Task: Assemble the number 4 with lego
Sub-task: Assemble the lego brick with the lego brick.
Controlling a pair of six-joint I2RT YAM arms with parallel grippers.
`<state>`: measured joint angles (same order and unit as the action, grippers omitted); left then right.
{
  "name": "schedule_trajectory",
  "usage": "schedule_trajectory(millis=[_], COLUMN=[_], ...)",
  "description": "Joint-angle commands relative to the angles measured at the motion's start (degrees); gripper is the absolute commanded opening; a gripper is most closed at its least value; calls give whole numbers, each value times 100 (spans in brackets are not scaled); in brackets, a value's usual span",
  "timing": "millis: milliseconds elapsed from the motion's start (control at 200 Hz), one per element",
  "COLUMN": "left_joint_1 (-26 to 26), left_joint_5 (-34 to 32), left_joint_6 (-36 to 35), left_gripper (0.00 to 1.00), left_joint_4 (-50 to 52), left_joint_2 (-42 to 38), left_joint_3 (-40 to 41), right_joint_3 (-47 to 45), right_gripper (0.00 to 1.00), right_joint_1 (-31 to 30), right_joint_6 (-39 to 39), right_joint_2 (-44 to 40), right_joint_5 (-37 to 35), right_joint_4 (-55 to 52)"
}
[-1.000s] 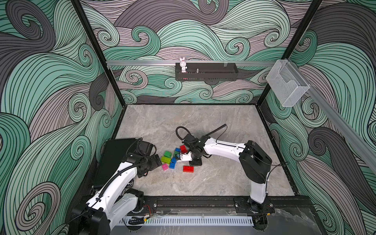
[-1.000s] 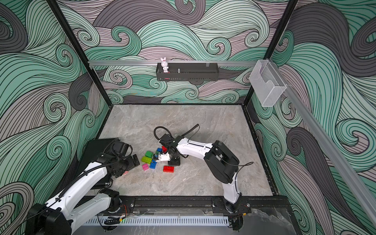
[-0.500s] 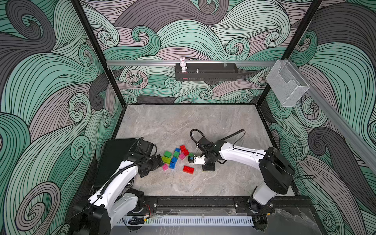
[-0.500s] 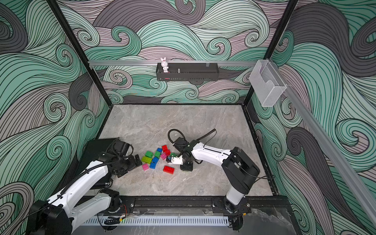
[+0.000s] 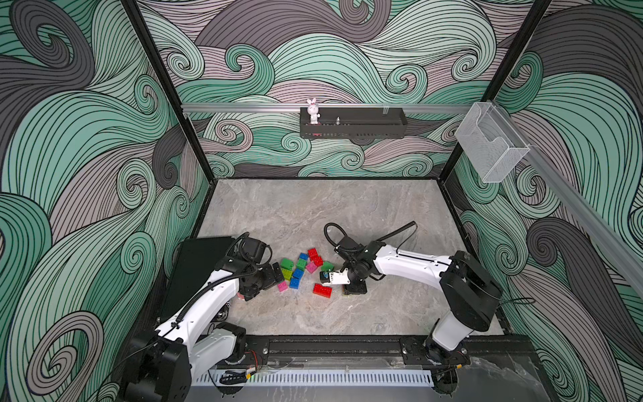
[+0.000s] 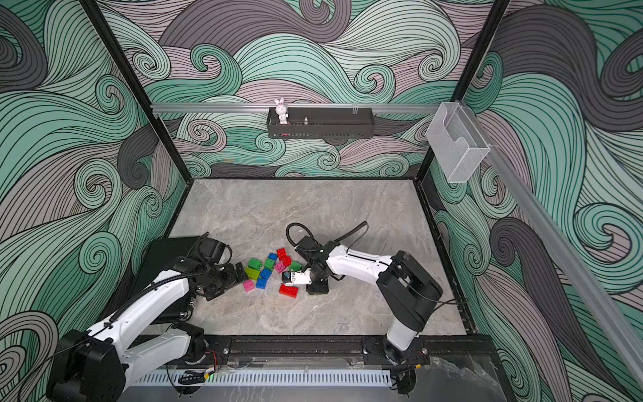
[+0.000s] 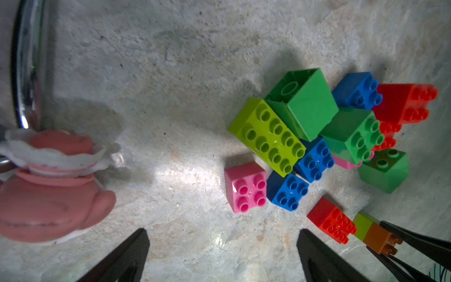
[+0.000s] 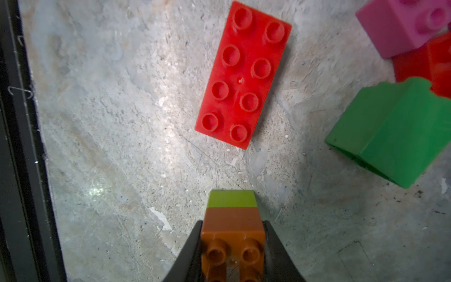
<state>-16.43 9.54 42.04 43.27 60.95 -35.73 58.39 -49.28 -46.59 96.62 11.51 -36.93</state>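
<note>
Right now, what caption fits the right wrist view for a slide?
Right gripper holds a brown-and-lime brick stack near a red oblong brick.

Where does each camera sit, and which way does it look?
Both top views: high above the arms' bases, looking down on the table, lego pile, left arm and right arm.
Left wrist: on the left arm, facing the lego pile; the open left tool shows.
Right wrist: on the right arm, facing the table; the right tool shows, shut on a brown-orange and lime stack.
Shared by both wrist views: that stack, the oblong red brick.
</note>
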Motion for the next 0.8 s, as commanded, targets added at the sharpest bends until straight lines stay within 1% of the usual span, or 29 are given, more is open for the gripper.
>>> schedule_trajectory(millis=[0, 165, 345, 510, 731, 796], left_joint_1=[-38, -34, -34, -30, -35, -38], left_joint_5=[48, 44, 39, 30, 28, 39], left_joint_6=[-78, -109, -119, -135, -148, -152], left_gripper=[99, 99, 98, 99, 99, 98], left_joint_4=[-17, -10, -11, -8, -28, -20], left_joint_2=[74, 122, 159, 188, 251, 273], left_joint_3=[-234, -259, -285, -287, -287, -292], right_joint_3=[-30, 14, 66, 124, 120, 120], right_gripper=[20, 22, 27, 39, 48, 50], right_joint_1=[-31, -29, -29, -27, -25, -13], right_joint_6=[-192, -218, -269, -298, -152, -37], right_joint_2=[241, 314, 375, 345, 54, -82], right_joint_5=[105, 115, 180, 149, 223, 340], right_joint_4=[44, 183, 309, 301, 327, 334])
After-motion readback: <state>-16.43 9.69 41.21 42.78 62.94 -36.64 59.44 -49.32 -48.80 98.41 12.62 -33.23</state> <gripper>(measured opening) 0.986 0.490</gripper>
